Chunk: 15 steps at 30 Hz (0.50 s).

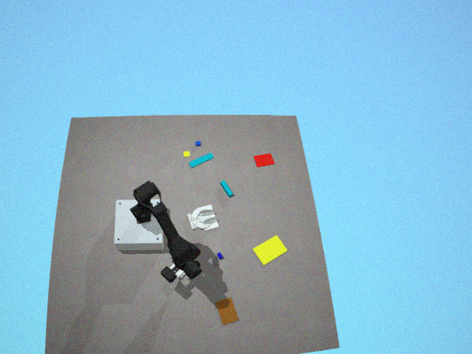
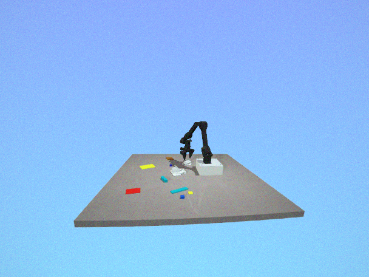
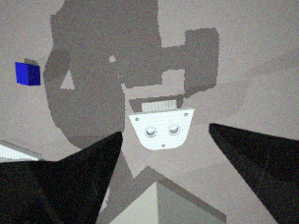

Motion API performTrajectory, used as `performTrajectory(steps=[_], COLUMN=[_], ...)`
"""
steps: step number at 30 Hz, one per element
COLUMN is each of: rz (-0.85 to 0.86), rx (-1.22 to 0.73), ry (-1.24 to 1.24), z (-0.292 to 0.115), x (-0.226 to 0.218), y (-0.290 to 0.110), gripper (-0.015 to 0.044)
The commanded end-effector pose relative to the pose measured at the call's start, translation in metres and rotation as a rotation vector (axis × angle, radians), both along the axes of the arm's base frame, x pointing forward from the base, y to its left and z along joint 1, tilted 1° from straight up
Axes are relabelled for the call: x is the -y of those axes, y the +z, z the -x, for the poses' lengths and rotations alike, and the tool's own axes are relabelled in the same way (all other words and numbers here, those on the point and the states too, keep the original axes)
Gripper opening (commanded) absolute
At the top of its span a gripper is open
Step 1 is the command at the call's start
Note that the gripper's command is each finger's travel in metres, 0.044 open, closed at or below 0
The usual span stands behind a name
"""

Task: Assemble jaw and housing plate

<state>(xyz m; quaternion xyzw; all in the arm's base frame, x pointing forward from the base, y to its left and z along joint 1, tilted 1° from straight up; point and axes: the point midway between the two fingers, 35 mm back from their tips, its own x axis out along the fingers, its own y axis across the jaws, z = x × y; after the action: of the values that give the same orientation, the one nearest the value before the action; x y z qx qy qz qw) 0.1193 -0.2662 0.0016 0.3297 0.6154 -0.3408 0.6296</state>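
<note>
Housing plate, probably light and stiff, is best gripped across its slanted side edges by the gripper, its empty fingers spread wide.

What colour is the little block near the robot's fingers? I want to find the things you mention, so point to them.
It's dark blue: the little block (image 1: 220, 255) (image 2: 170, 165) (image 3: 28, 74) shows best in the wrist view.

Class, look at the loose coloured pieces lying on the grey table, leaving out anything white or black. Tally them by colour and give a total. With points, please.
Blue: 2 (image 1: 198, 144) (image 2: 182, 197), (image 1: 220, 256) (image 2: 170, 165) (image 3: 28, 74)
Yellow: 2 (image 1: 186, 154) (image 2: 190, 192), (image 1: 270, 250) (image 2: 147, 166)
Teal: 2 (image 1: 201, 160) (image 2: 179, 190), (image 1: 227, 189) (image 2: 164, 179)
Red: 1 (image 1: 264, 160) (image 2: 133, 191)
Orange-brown: 1 (image 1: 228, 314) (image 2: 169, 158)
Total: 8
</note>
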Motion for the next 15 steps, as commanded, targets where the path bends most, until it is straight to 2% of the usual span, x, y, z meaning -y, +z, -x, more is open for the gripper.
performTrajectory(steps=[1, 15], rz=[-0.011, -0.011], rx=[-0.005, -0.005], ry=[0.003, 0.003], z=[0.001, 0.001], x=[-0.003, -0.003], y=[-0.009, -0.020], gripper=[0.0440, 0.0440])
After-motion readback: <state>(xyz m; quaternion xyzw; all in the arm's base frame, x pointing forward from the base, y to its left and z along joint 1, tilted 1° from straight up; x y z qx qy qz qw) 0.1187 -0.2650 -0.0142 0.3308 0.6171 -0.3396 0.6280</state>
